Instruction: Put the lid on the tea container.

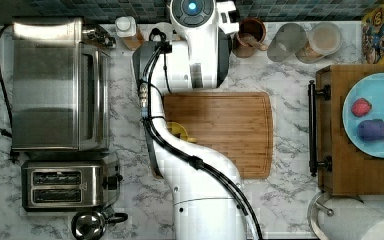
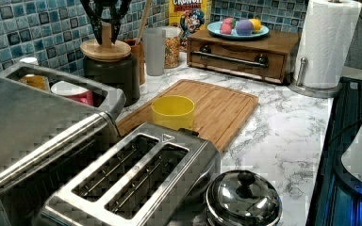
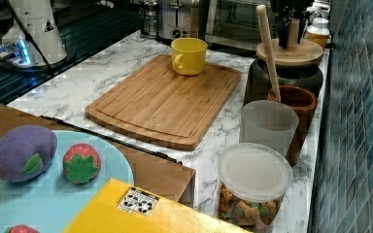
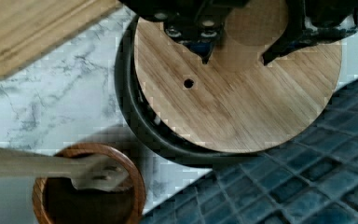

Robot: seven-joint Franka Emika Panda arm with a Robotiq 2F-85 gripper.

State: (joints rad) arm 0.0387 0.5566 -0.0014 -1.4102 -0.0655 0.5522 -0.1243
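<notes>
The wooden lid, stiff and light, sits slightly off-centre on the tea container; the pincer is part open astride its central knob, the best place to hold.

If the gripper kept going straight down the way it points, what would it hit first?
The gripper points down astride the knob of the wooden lid, so it would likely meet that lid first, which sits slightly off-centre over the tea container.

One cutting board, one yellow cup, one toaster, one toaster oven, one paper towel roll, one blue plate with four toy fruits, two clear containers, one wooden cup.
</notes>
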